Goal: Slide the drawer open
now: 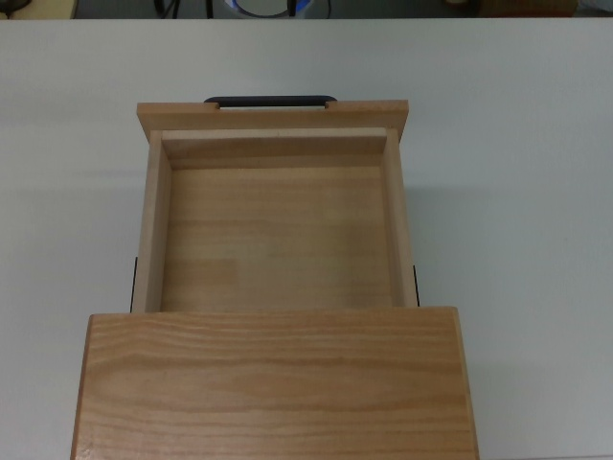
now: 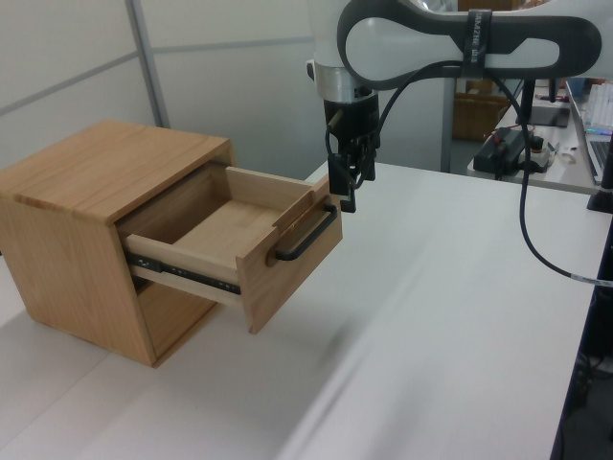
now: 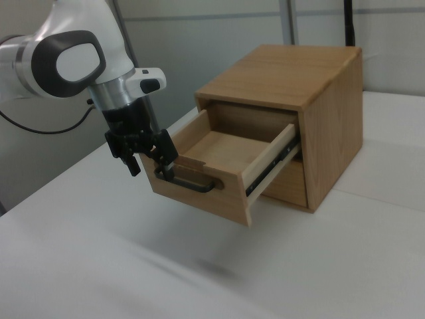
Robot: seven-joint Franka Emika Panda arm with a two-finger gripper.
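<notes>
You're in a robotics lab/office: bare white surface (image 2: 450, 287), grey partition panels (image 2: 77, 67) behind, and a side desk (image 2: 536, 153) w/ cables, electronics and boxes at the left view's right.

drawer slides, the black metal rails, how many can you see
2. One rail runs along the drawer side nearest the left view's camera; the other runs along the opposite side, facing the right view. In the top view both show only as dark slivers.
</notes>
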